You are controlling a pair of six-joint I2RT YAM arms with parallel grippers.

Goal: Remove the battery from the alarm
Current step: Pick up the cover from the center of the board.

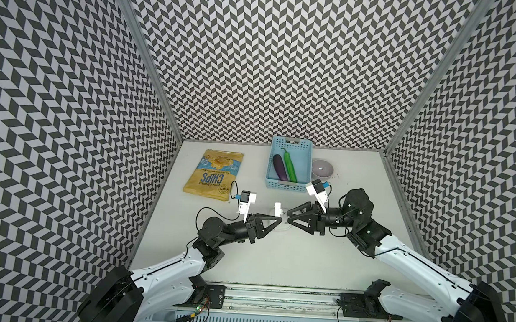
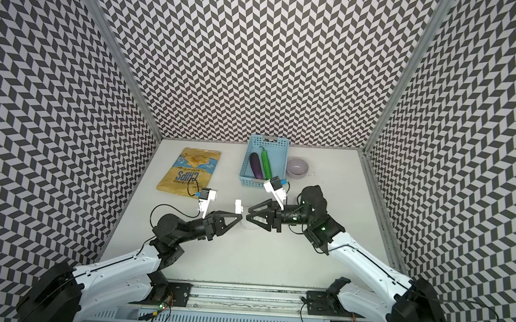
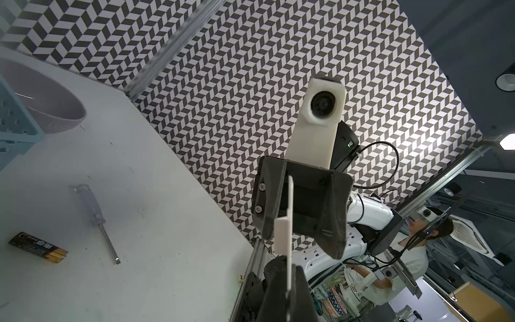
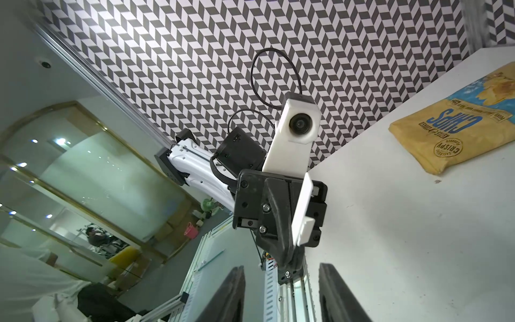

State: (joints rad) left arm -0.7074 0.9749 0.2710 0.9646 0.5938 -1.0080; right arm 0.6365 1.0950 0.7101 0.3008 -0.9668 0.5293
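**Battery and alarm, with both grippers at mid-table.** The battery, black with a gold end, lies flat on the white table, outside the alarm. A clear-handled screwdriver lies near it, not touching. Both show only in the left wrist view; neither can be made out in the top views.

The alarm is seen edge-on as a thin white plate with a raised block on one face. It is held clear of the table, near its middle. The left gripper is clamped tight on one edge of the plate. The right gripper faces it tip to tip, jaws partly spread with nothing between them. Whether a fingertip touches the alarm cannot be told.

Farther back, a lilac bowl stands just beside a blue basket. The basket holds an aubergine and a long green vegetable. A yellow chips bag lies toward the table's left side.
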